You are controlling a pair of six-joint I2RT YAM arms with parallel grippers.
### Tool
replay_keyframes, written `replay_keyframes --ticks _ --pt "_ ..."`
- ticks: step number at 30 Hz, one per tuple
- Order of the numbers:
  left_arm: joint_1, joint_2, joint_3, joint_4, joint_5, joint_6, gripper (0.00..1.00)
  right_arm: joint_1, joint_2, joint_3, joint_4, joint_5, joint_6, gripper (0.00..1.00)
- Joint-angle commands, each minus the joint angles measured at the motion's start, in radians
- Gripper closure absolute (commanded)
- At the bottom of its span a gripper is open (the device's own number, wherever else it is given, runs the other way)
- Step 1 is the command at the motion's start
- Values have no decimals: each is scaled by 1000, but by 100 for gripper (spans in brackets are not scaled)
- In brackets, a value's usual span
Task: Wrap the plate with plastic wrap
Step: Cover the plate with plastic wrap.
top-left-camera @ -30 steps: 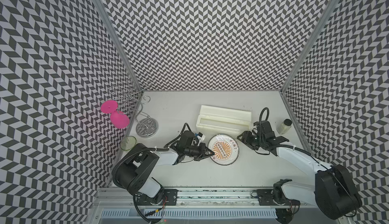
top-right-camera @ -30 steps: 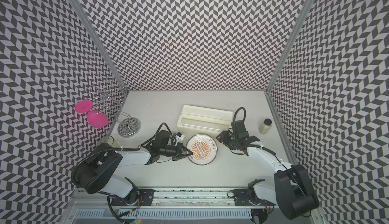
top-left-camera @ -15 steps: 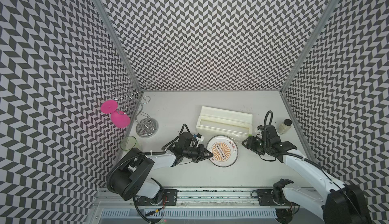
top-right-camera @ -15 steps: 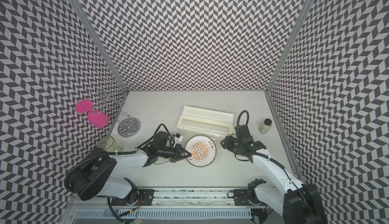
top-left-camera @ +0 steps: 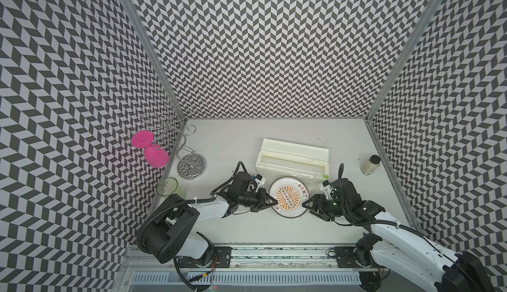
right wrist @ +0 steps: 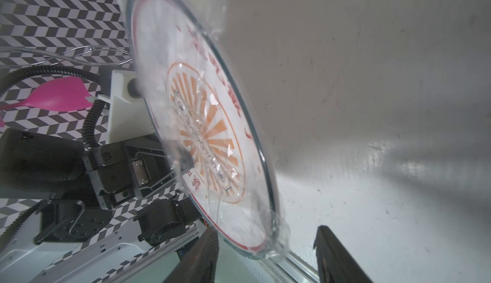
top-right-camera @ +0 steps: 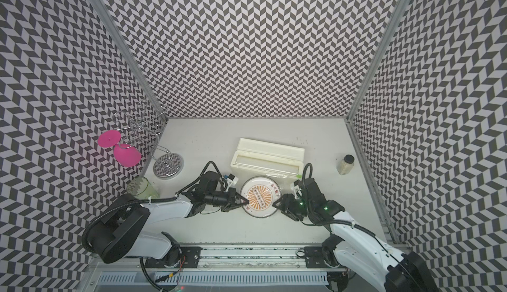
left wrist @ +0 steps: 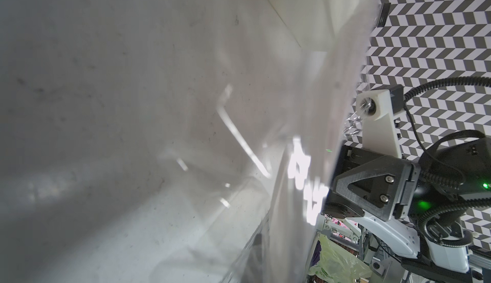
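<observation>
The plate is held up above the table in front of the dispenser box, white with an orange sunburst centre. Crinkly plastic wrap lies over it and bunches at its rim; in the left wrist view the plastic wrap blurs most of the picture. My left gripper is shut, its tip holding the plate's left part. Whether it pinches film I cannot tell. My right gripper is open at the plate's right edge, the wrapped rim between its fingers.
The cream dispenser box stands open just behind the plate. A small jar is at the right wall. At the left are a metal stand base, pink glasses and a green cup. The rail runs along the front.
My right gripper has come forward and left from beside the dispenser box to the plate's right edge. The plate sits slightly nearer the front. The left gripper has barely moved.
</observation>
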Motion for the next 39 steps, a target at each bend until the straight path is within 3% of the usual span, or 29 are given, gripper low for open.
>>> replay_keyframes --ticks 1,4,8,11,15,22,29,33,39 --pt "-3 -23 34 7 20 6 100 15 18 2 167 21 69 47" --pt "-3 -26 44 6 22 -1 100 16 23 -11 220 47 91 56" --pt "2 -36 87 -23 26 -4 100 15 11 -20 276 71 130 78" --pt "22 -53 124 -58 33 -10 100 2 -27 6 265 125 152 90" --pt "66 -72 213 -128 46 -2 100 -59 -65 80 236 177 139 100" --pt "119 -13 492 -288 48 87 100 -212 80 350 158 110 -31 100" --pt "135 39 710 -368 39 129 100 -272 195 576 90 80 -152 100" --pt "134 6 706 -410 25 155 100 -272 195 586 57 36 -153 100" --pt "121 -114 509 -394 8 146 100 -258 79 404 91 -2 -75 100"
